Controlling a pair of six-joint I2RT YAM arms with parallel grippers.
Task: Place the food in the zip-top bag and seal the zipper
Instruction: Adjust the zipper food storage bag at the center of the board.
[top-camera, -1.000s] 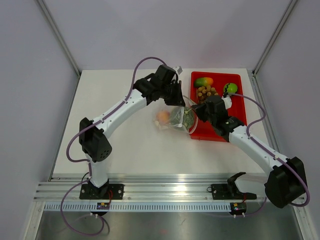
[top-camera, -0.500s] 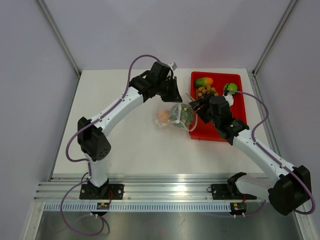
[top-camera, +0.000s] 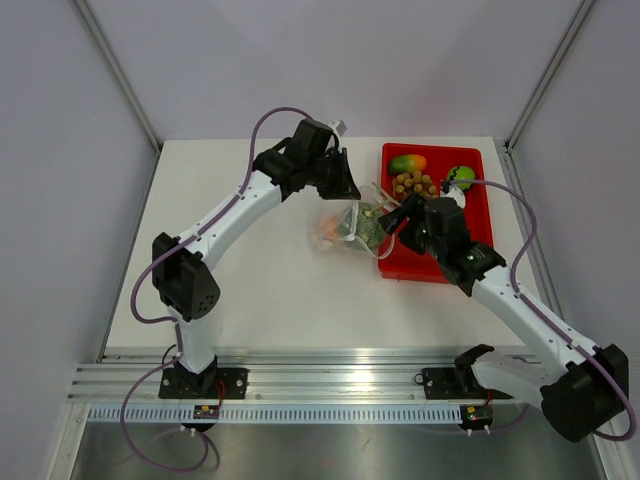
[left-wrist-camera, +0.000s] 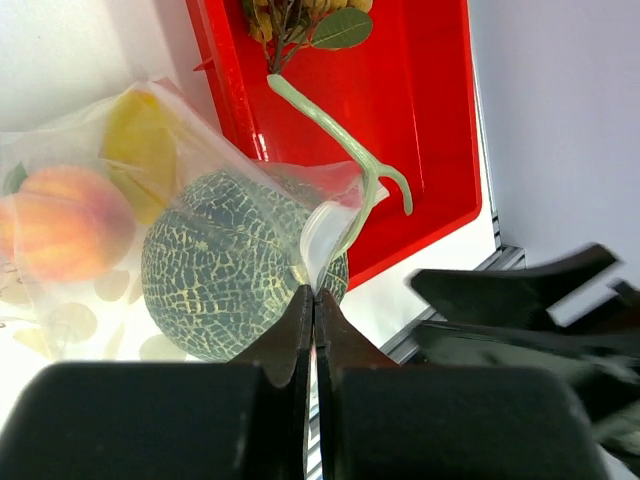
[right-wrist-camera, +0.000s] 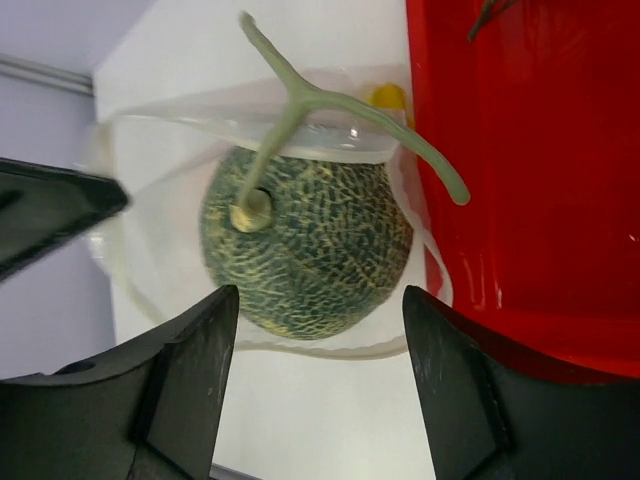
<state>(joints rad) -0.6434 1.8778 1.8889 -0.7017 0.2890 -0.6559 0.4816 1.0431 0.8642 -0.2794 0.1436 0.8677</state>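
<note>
We see the clear, crinkly zip-top bag (left-wrist-camera: 200, 130) with its zipper (right-wrist-camera: 180, 108) unsealed, holding the netted melon (right-wrist-camera: 305, 250), stem poking out, the orange-peach fruit (left-wrist-camera: 65, 235) and the yellow piece (left-wrist-camera: 140, 140); the longan cluster (top-camera: 413, 184), mango (top-camera: 407, 163) and green watermelon (top-camera: 460, 177) lie at its 1 to 2 o'clock

From overhead the zip-top bag (top-camera: 352, 226) is too small for me to read its mouth, and my left hand (top-camera: 349, 191) covers its upper edge. On the left wrist view the longan cluster (left-wrist-camera: 290, 15) is cut off by the top edge, the orange-peach fruit (left-wrist-camera: 60, 222) by the left edge, and the right hand (left-wrist-camera: 440, 312) is a dark blur. On the right wrist view the melon (right-wrist-camera: 305, 245) hides most of the yellow piece (right-wrist-camera: 388, 97).
</note>
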